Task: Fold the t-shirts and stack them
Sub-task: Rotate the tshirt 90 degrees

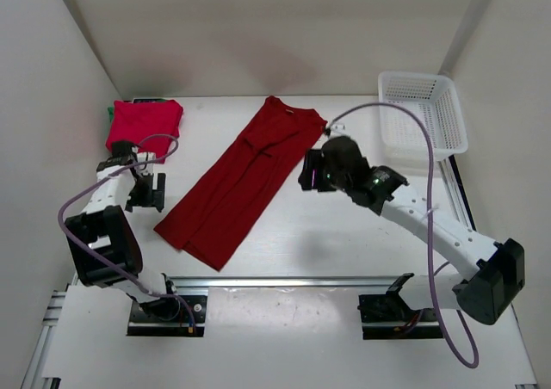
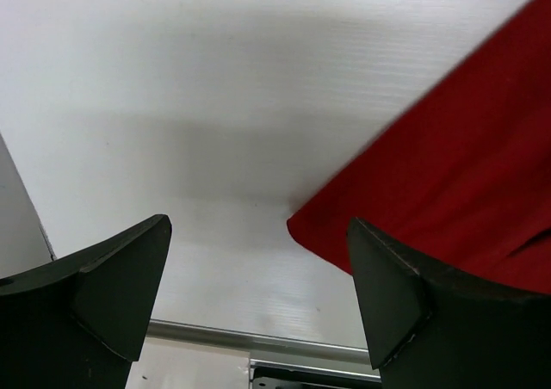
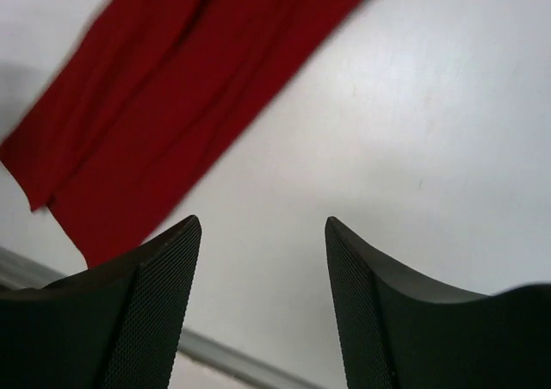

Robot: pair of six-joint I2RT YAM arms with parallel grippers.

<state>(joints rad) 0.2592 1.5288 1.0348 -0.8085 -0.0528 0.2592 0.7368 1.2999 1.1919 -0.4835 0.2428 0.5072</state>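
Observation:
One red t-shirt (image 1: 237, 182) lies folded lengthwise into a long strip, running diagonally across the middle of the table. A second red t-shirt (image 1: 144, 124) sits folded at the back left, on top of a green one whose edge (image 1: 112, 112) peeks out. My left gripper (image 1: 151, 195) hangs open and empty just left of the strip's near end. In the left wrist view the strip's corner (image 2: 448, 174) lies beside the right finger, and the gripper (image 2: 258, 227) holds nothing. My right gripper (image 1: 306, 175) is open and empty by the strip's right edge. In the right wrist view the gripper (image 3: 263, 225) sits right of the cloth (image 3: 172, 96).
A white mesh basket (image 1: 416, 77) stands at the back right corner. White walls close in the left, right and back of the table. A metal rail (image 1: 284, 281) runs along the near edge, in front of the arm bases.

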